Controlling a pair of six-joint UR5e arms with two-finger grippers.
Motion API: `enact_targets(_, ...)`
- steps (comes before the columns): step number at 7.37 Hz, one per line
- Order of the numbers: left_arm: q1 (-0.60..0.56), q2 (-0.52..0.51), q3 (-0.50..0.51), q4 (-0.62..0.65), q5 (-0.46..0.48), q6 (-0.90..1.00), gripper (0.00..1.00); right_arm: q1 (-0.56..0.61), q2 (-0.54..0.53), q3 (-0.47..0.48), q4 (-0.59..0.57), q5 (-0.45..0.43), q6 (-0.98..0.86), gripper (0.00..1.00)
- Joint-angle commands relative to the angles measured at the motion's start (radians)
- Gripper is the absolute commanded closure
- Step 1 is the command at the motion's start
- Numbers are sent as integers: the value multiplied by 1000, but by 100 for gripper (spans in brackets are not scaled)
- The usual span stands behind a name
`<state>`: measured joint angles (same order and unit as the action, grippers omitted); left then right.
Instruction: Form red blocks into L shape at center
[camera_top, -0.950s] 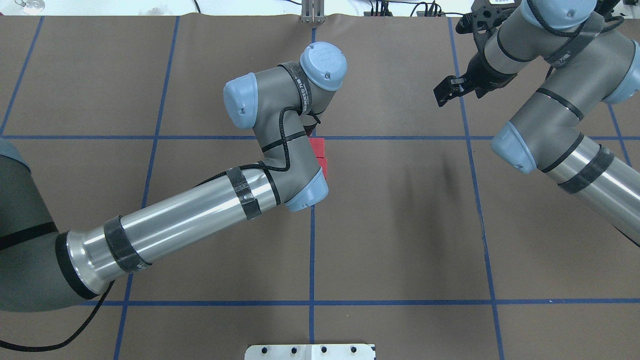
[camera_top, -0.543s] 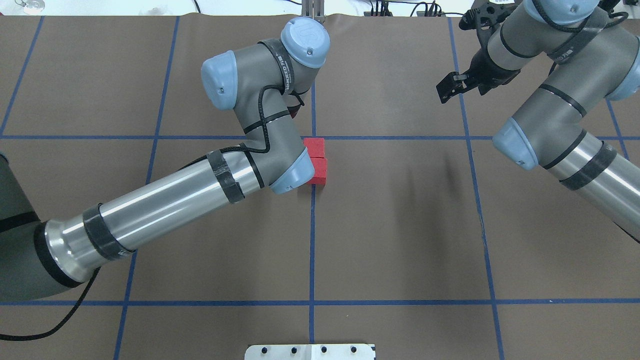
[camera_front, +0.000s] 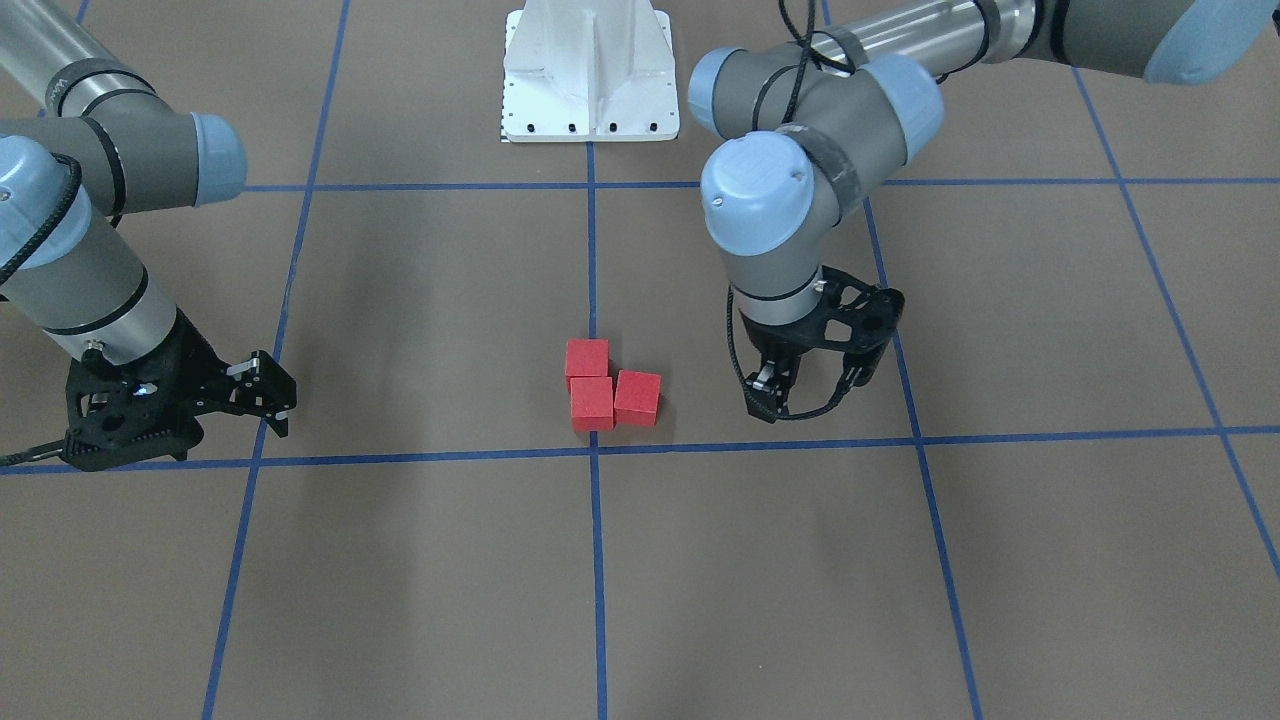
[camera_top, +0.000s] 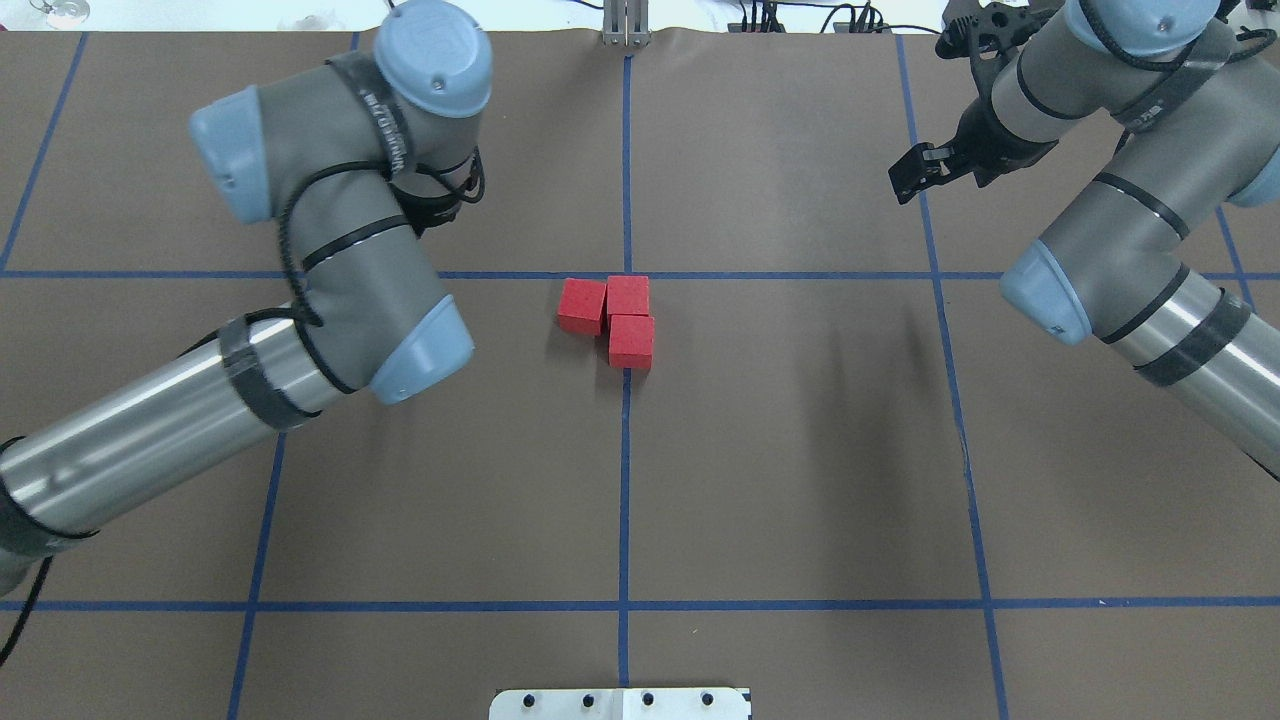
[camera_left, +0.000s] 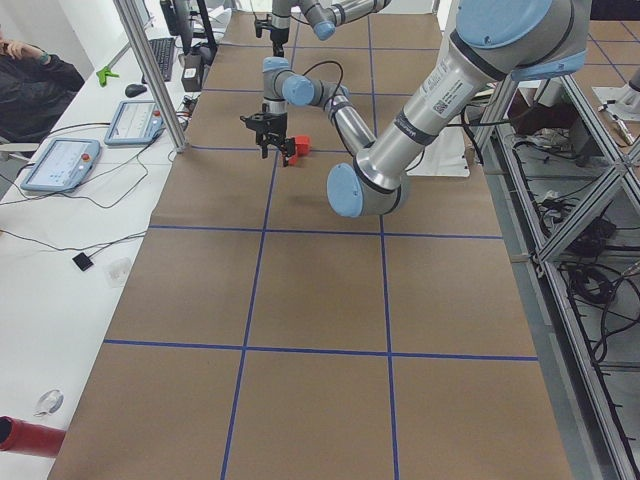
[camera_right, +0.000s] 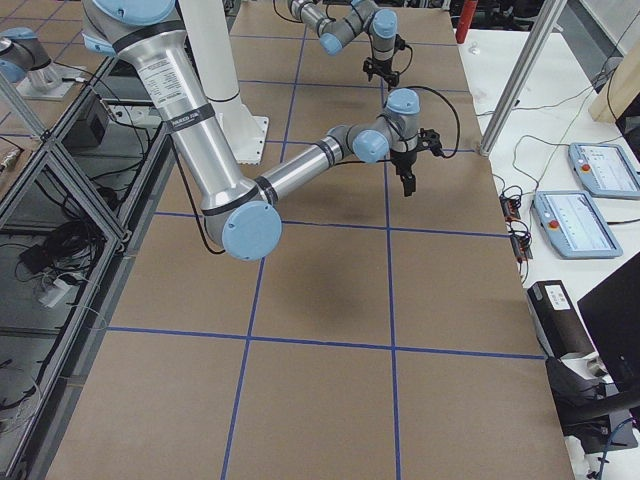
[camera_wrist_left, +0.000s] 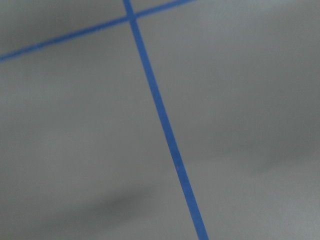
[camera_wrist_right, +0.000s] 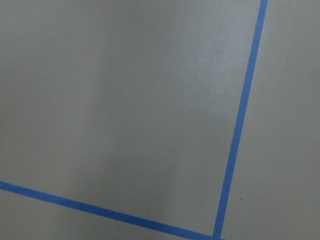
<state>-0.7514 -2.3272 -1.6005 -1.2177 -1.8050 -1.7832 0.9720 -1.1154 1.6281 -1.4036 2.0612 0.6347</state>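
Observation:
Three red blocks lie together just short of the center crossing (camera_top: 627, 275). One (camera_top: 582, 305) sits left of a second (camera_top: 628, 296), and the third (camera_top: 631, 341) lies nearer me, so they form an L. They also show in the front view (camera_front: 592, 402) and the left side view (camera_left: 300, 147). My left gripper (camera_front: 810, 392) is open and empty, hovering left of the blocks and apart from them; in the overhead view my wrist mostly hides it. My right gripper (camera_top: 912, 178) is open and empty, far to the right (camera_front: 268, 395). Both wrist views show only floor and tape.
The brown floor is marked into squares by blue tape (camera_top: 625, 480). The white robot base plate (camera_top: 620, 703) sits at the near edge. My left forearm (camera_top: 150, 430) stretches over the left squares. A side desk with tablets (camera_left: 60, 165) lies beyond the mat.
My left arm has swung away to the left from above the blocks, uncovering the third block left of the other two. My right gripper has shifted slightly right.

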Motion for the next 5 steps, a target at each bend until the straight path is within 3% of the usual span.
enact_targets(1, -105, 210, -203, -5, 7, 438, 0, 5, -44, 7, -1, -7, -3, 1)
enact_targets(3, -192, 267, -205, -78, -14, 664, 0, 75, -46, -7, -18, 3, -30, 1)
enact_targets(5, -343, 375, -193, -182, -173, 1036, 0, 179, -41, -10, -150, 0, -209, 1)
